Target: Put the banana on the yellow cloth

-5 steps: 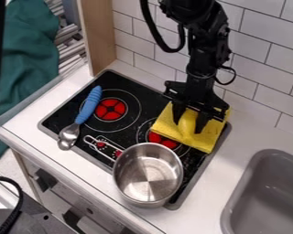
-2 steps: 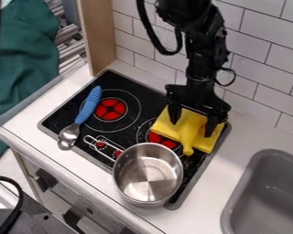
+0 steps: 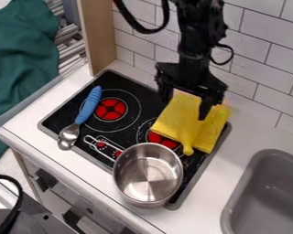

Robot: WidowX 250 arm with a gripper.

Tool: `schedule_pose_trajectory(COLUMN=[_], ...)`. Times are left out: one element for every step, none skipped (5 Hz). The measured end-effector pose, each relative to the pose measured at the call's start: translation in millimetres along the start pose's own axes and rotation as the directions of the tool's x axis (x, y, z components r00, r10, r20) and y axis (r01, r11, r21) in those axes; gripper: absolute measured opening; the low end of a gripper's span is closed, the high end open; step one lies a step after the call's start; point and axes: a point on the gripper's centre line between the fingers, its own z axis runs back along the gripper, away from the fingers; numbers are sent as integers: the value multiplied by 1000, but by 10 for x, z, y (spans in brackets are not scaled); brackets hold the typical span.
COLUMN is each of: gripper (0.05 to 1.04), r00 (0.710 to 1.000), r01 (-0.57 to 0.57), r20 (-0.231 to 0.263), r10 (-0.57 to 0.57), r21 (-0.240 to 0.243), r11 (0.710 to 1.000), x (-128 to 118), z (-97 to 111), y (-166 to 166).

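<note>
Gripper [image 3: 184,107]: counts as one; hangs over the back part of the cloth, with two fingers spread wide apart; grips nothing; stands apart from the banana; cannot tell from this view whether either fingertip touches the cloth.
Banana [image 3: 187,140]: numbers one; lies on the cloth, in front of the gripper, with the near end at the cloth's front edge, close to the pot; blends in at the far end, yellow against yellow.
Cloth [image 3: 168,122]: numbers one; is yellow; spreads over the back right part of the stove, under the banana, and covers part of one burner.
Stove [image 3: 133,137]: numbers one; is black with a grey rim; sits in the white counter [image 3: 35,116].
Burners [image 3: 110,109]: number two; show red centres, one beside the spoon, one between the pot and the cloth.
Pot [image 3: 148,176]: numbers one; is metal; stands upright at the front right of the stove, with a wire handle pointing to the upper left.
Spoon [image 3: 88,107]: numbers one; lies at the left of the stove, with a blue handle at the back and a metal head over the front rim.
Sink [image 3: 268,196]: numbers one; is grey; lies right of the stove, set in the counter.
</note>
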Motion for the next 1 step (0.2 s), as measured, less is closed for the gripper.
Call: schedule_pose_trajectory(gripper=[1011], r00=[1000], r01=[1], r20=[-28], r10=[-1], r21=[18], r11=[1000], x=[-70], z=[17], y=[-21])
